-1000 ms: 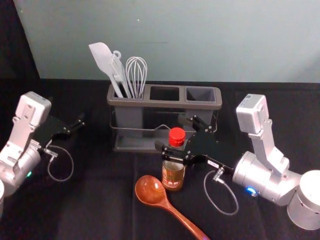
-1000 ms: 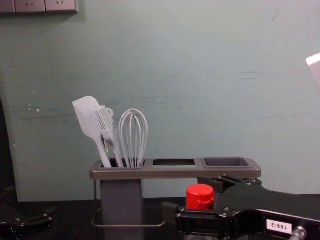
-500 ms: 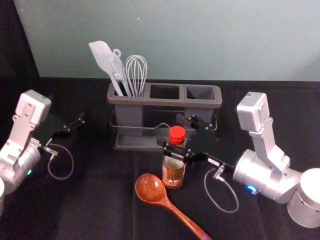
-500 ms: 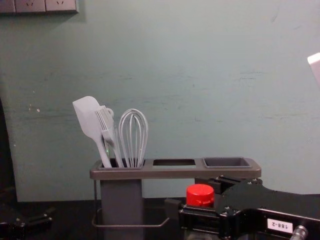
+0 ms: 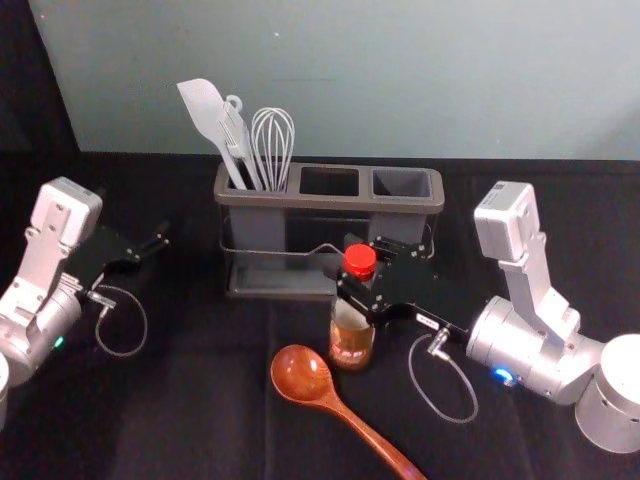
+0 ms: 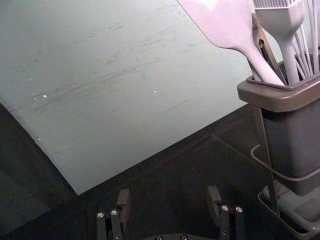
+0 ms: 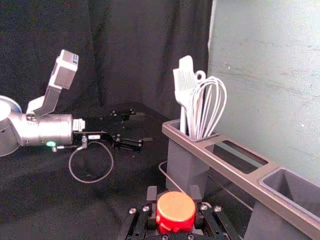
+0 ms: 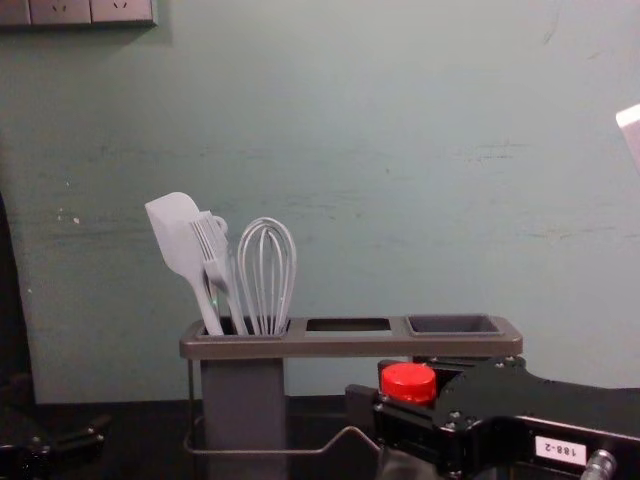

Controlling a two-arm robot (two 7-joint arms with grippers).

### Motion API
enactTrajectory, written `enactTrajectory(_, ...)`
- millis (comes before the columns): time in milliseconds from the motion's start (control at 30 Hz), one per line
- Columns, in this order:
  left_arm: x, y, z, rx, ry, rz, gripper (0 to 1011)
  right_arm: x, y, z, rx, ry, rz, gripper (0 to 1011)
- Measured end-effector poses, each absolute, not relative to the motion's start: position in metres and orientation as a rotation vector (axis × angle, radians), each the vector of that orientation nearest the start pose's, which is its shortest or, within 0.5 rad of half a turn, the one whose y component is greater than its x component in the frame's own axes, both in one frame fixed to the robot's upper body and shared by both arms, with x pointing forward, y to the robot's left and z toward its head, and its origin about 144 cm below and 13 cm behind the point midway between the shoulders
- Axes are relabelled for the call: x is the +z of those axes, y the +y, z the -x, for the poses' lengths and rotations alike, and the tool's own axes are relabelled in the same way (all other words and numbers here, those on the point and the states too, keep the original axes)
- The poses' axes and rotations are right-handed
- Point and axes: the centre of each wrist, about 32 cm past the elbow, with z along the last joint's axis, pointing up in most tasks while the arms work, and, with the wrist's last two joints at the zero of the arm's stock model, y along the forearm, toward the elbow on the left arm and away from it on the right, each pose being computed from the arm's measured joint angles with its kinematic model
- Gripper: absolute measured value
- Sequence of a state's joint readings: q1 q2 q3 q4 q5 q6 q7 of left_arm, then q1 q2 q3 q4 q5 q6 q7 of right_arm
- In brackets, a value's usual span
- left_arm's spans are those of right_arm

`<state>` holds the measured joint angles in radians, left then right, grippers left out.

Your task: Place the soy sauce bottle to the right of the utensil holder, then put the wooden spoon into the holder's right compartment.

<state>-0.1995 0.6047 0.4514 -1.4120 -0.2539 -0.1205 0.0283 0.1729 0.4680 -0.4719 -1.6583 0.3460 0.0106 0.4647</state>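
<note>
There is one soy sauce bottle (image 5: pixel 350 346), one wooden spoon (image 5: pixel 301 374) and one utensil holder (image 5: pixel 290 203) with three spots in its top. The left spot has one white spatula (image 5: pixel 204 108), one brush (image 8: pixel 211 243) and one whisk (image 5: pixel 272 145). There are two grippers. The right gripper (image 5: pixel 352 264) is closed on the bottle up by its red cap (image 5: pixel 360 261). The bottle leans a little, on the near side of the holder, in front of its right half. I can't tell if its bottom touches the table. The spoon lies on the table, with its round end near the bottle, to the left. Its handle points near and right. The left gripper (image 5: pixel 133 215) is open, off to the left of the holder.

The tip of the spoon's handle is cut off. The gripper hides part of the bottle. Behind the brush is the ring end (image 7: pixel 200 76) of some tool, hard to make out.

The table has a black cloth (image 5: pixel 200 400). The wall (image 5: pixel 350 90) at the far side is gray-green with scratches, and sockets (image 8: pixel 90 11) are high on the left.
</note>
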Motion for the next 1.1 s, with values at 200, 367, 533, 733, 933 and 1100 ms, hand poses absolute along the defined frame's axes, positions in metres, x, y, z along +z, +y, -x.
enactTrajectory(200,1.14,0.31,-0.489,1.248,-0.285,-0.304,1005,1.188,-0.217,-0.47,-0.647,-0.13,0.09,386)
enactTrajectory(367,1.14,0.31,-0.489,1.248,-0.285,-0.304,1005,1.196,-0.222,-0.465,-0.653,-0.167,0.078,385)
enactTrajectory(533,1.14,0.31,-0.489,1.248,-0.285,-0.304,1005,1.204,-0.232,-0.459,-0.669,-0.183,0.07,385)
enactTrajectory(733,1.14,0.31,-0.489,1.248,-0.285,-0.304,1005,1.215,-0.257,-0.447,-0.72,-0.186,0.064,386)
enactTrajectory(933,1.14,0.31,-0.489,1.248,-0.285,-0.305,1005,1.219,-0.286,-0.433,-0.79,-0.165,0.069,386)
enactTrajectory(1100,1.14,0.31,-0.489,1.248,-0.285,-0.304,1005,1.219,-0.305,-0.424,-0.837,-0.146,0.076,386)
